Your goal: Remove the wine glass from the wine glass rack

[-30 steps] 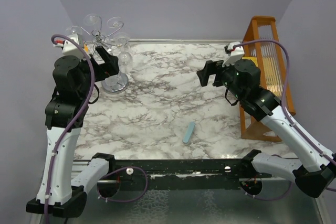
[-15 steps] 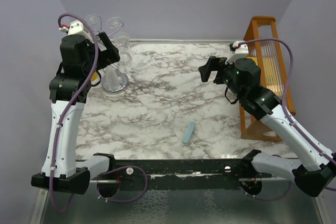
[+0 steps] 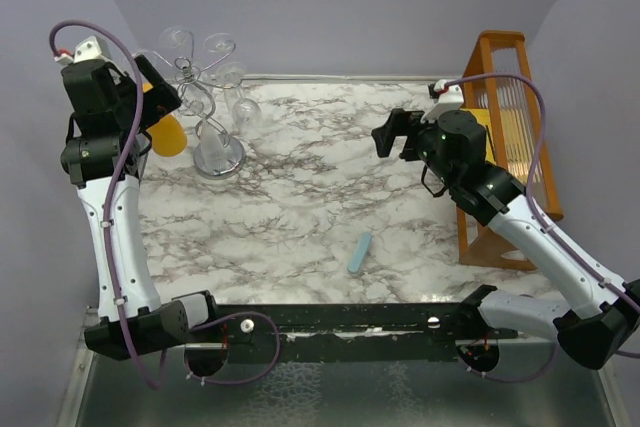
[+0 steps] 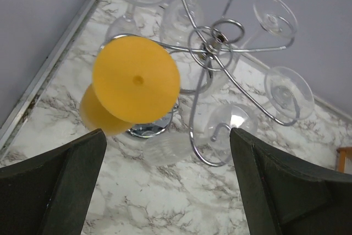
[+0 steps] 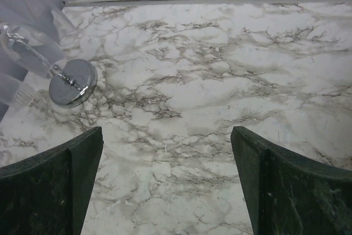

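Yellow wine glass (image 4: 136,78) hangs foot-up on the silvery wire rack (image 4: 212,41), right below my left claw (image 4: 166,136), which is spread wide and touching nothing. Same for my right claw (image 5: 166,133): wide open, empty, over the marble table (image 5: 220,81).

The top external view looks down from above and behind the arm bases toward the far wall, taking in the whole table (image 3: 300,197). The left wrist view sits high at the far left, looking steeply down past the left end effector (image 4: 166,136) onto the wine glass rack (image 4: 212,39) close below. The right wrist view faces left and far across the table past the right end effector (image 5: 166,130), from farther off; the rack's round base (image 5: 72,82) shows at its left edge. All three views share the rack.
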